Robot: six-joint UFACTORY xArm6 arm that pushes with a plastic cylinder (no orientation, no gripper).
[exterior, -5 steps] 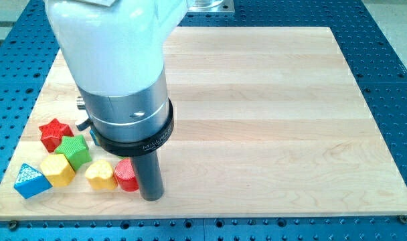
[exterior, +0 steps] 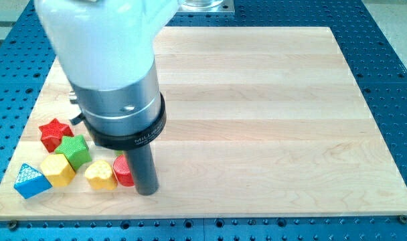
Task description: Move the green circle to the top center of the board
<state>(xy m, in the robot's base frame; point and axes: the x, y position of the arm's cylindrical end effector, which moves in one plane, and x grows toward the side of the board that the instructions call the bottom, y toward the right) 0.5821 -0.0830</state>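
My tip (exterior: 146, 193) rests on the board near the view's bottom left, against the right side of a red block (exterior: 122, 171), which the rod partly hides. A green block (exterior: 75, 150) with a ribbed top lies left of the tip, beyond a yellow heart (exterior: 100, 175). Its shape looks blocky rather than round. A bit of another green block shows behind the red block. The wide arm body hides the board behind the cluster.
A red star (exterior: 55, 132) lies above the green block. A yellow block (exterior: 58, 169) and a blue triangle (exterior: 31, 181) lie at the bottom left corner. The wooden board (exterior: 270, 120) is surrounded by a blue perforated table.
The arm has shifted a little to the view's left and up. The rod now covers more of the red block. The other blocks have not moved.
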